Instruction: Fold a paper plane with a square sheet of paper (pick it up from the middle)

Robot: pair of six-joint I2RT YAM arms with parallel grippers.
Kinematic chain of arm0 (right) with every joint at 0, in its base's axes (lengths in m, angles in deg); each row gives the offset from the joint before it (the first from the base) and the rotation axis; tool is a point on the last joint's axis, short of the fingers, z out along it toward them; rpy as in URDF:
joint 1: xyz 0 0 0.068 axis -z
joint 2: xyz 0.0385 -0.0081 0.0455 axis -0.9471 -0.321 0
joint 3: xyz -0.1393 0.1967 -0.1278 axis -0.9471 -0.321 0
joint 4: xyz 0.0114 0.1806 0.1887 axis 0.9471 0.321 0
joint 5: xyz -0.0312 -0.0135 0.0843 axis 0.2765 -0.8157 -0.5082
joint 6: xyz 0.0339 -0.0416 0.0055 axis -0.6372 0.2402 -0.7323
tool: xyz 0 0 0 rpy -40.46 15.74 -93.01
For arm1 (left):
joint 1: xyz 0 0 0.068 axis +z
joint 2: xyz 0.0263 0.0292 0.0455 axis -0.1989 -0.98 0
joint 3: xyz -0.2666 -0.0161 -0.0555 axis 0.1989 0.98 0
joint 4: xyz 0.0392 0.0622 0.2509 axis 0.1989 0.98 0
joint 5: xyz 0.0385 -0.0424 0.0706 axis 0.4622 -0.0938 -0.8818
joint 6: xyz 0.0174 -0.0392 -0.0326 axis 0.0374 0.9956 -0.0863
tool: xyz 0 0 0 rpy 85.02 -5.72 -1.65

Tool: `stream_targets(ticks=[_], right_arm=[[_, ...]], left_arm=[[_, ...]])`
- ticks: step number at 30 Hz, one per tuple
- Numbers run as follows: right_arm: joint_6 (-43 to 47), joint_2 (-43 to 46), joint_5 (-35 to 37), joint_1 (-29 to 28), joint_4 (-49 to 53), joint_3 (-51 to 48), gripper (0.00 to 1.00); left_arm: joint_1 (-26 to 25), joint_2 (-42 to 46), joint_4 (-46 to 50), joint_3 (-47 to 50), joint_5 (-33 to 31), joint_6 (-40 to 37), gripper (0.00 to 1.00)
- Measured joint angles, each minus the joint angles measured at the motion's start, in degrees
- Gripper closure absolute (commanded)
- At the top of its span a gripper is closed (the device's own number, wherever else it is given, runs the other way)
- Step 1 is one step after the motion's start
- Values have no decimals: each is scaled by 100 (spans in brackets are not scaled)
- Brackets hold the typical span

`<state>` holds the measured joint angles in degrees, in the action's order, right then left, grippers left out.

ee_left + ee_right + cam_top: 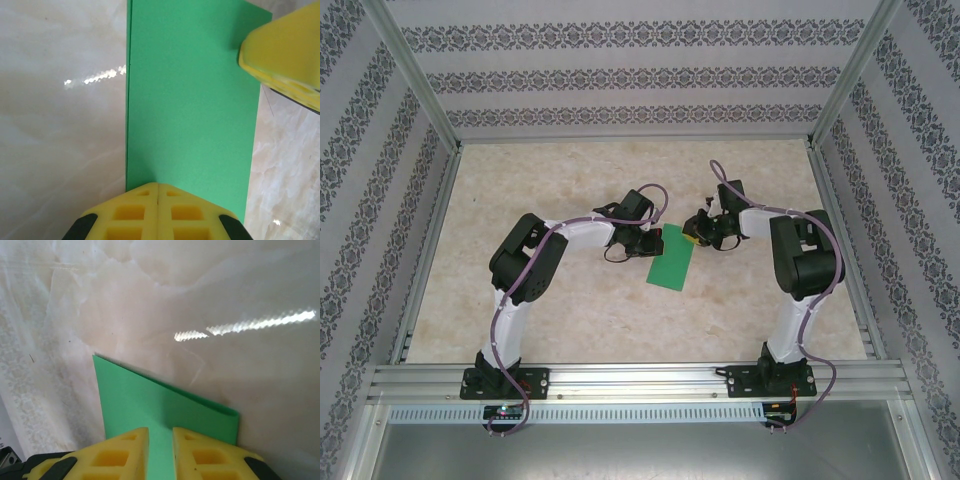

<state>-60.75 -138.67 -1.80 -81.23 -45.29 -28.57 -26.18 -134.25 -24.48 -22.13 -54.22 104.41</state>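
The square sheet of paper (670, 258) is bright green and lies on the table folded in half into a narrow rectangle. A paper plane is out of view. My left gripper (646, 241) is shut, and its yellow tips (158, 186) sit on the left side of the sheet (190, 100). My right gripper (696, 233) hovers over the far right corner. Its jaws stand a narrow gap apart (160, 434) with nothing between them, and the sheet (145, 400) lies flat beneath. One right finger (285, 55) shows in the left wrist view.
The pale marble table top (550, 300) spreads all round the sheet. Aluminium frame rails (430, 230) and patterned walls (630, 70) close in the sides and back. The rounded folded edge of the sheet (232, 415) faces right in the right wrist view.
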Motion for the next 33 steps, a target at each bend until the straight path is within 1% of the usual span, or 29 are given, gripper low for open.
stream_targets(ticks=[4,8,18,26,33], right_arm=[[59,221,7,50,278,160,80],[81,254,2,111,223,308,80],[81,-275,-20,155,197,319,80],[107,-173,7,188,389,439,79],[116,-166,7,225,343,560,79]], left_arm=[[0,0,-2,0,2,0,100],[0,0,-2,0,0,2,100],[0,0,15,0,2,-2,100],[0,0,17,0,2,0,100],[0,0,17,0,2,0,100]])
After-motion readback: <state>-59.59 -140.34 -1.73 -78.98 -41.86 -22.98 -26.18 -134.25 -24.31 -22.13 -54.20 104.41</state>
